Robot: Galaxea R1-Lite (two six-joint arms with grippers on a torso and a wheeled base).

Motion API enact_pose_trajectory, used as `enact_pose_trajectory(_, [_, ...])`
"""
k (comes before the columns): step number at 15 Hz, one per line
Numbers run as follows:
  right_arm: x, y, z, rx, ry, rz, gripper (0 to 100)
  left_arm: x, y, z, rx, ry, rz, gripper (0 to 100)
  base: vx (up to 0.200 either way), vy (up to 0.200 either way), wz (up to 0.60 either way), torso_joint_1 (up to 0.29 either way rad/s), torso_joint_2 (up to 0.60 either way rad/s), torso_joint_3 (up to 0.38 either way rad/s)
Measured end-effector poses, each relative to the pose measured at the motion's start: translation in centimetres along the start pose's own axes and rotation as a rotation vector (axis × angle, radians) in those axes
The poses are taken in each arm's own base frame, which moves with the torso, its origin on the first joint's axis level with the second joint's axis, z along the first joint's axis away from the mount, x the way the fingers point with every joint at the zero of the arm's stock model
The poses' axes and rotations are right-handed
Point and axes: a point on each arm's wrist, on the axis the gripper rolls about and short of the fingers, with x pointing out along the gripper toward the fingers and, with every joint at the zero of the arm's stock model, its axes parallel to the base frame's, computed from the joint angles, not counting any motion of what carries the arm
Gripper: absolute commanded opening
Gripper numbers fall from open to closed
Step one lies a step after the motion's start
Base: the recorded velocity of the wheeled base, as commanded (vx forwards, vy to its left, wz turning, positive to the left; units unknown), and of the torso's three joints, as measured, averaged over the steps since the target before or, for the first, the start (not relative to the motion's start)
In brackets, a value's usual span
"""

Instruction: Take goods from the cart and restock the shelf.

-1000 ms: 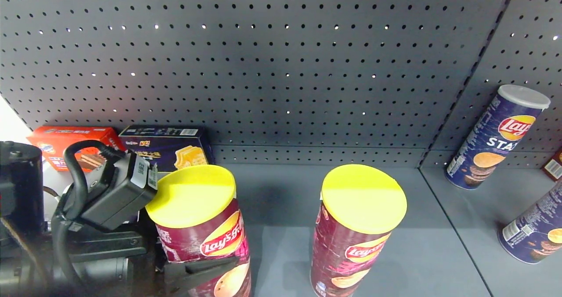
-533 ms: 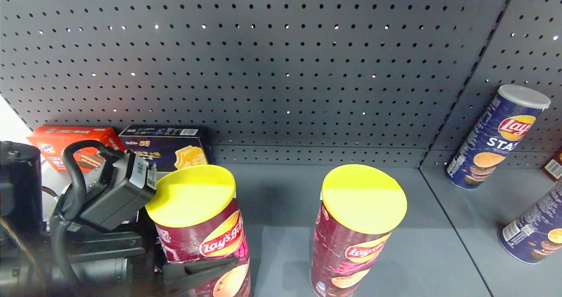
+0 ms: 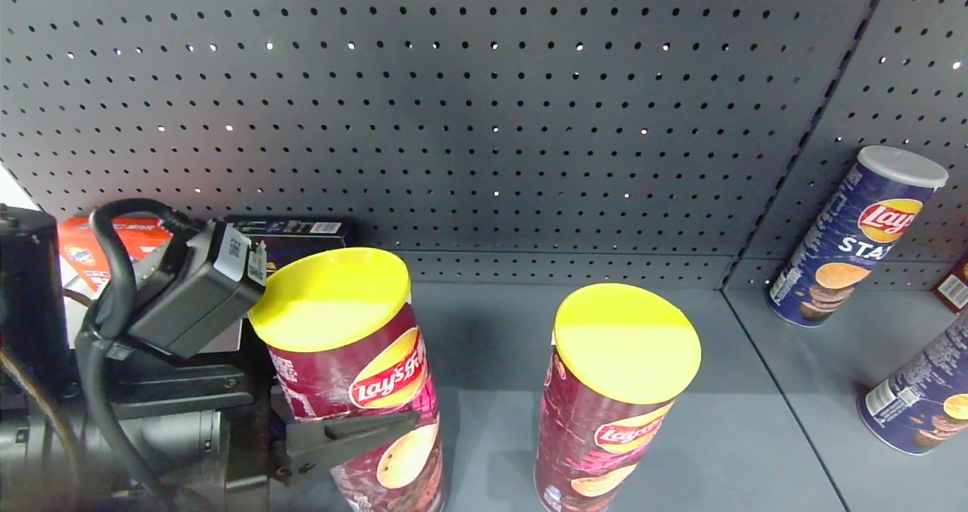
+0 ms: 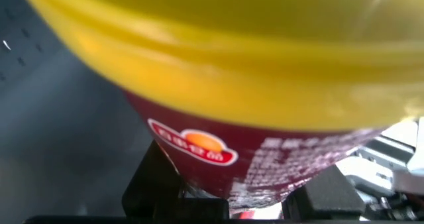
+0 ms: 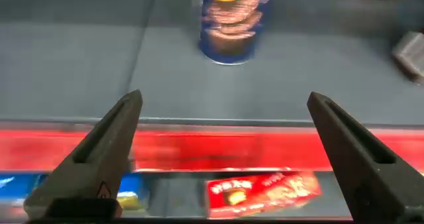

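Head view, held can: the maroon crisp can [image 3: 355, 391] with its yellow lid [image 3: 330, 296] is at the left front of the grey shelf deck [image 3: 499, 330]. Its base is cut off at the frame edge, so I cannot tell whether it rests on the deck or hangs above it.
Head view, left gripper: the left gripper [image 3: 363, 430] is clamped on the can's middle, with one dark finger lying across the label.
Head view, neighbours: a second maroon can [image 3: 605, 421] stands upright nearby to the right, apart from the held one. A dark blue box [image 3: 302, 231] and an orange box [image 3: 79, 243] lie behind it against the pegboard back [image 3: 484, 119]. Blue crisp cans [image 3: 851, 243] stand in the next bay.
Left wrist view, grip: the yellow lid [image 4: 232, 58] looms close, and the maroon body below it is pinched between dark fingers [image 4: 151, 187].
Right wrist view, right gripper: the right gripper [image 5: 225, 158] is spread wide and holds nothing. It faces a red shelf-edge strip [image 5: 199, 148], with one blue can [image 5: 228, 25] upright on the deck beyond and a red packet [image 5: 265, 191] on the level below.
Risk, tipping: the grip is about midway up a tall can, so the top is free to swing. If the base lands at an angle, the can would probably topple on release.
Risk, collision: drifting right could knock over the second maroon can, and pushing back would shove the dark blue box.
Risk, early release: letting go before the base sits flat would drop the can.
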Motion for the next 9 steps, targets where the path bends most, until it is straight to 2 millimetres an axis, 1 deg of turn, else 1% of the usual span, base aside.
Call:
enact_pose_trajectory(1, [0.0, -0.2, 0.0, 0.026, 0.006, -0.092, 100, 0.0, 0.2, 0.3, 0.002, -0.007, 0.006, 0, 0.0, 0.0, 0.0, 0.0, 0.0, 0.0])
enact_pose_trajectory(2, [0.0, -0.3, -0.2, 0.043, 0.016, -0.12, 100, 0.0, 0.2, 0.5, 0.004, -0.012, 0.009, 0, 0.0, 0.0, 0.0, 0.0, 0.0, 0.0])
enact_pose_trajectory(3, [0.0, -0.2, -0.6, 0.049, 0.063, -0.113, 100, 0.0, 0.3, 0.6, 0.004, -0.013, 0.011, 0, 0.0, 0.0, 0.0, 0.0, 0.0, 0.0])
enact_pose_trajectory(7, [0.0, -0.2, -0.7, 0.051, 0.066, -0.106, 100, 0.3, 0.5, 0.8, 0.008, -0.018, 0.015, 0, 0.0, 0.0, 0.0, 0.0, 0.0, 0.0])
enact_pose_trajectory(9, [0.0, -0.2, -0.7, 0.051, 0.067, -0.106, 100, 0.5, 0.9, 1.8, 0.053, -0.098, 0.043, 0, 0.0, 0.0, 0.0, 0.0, 0.0, 0.0])
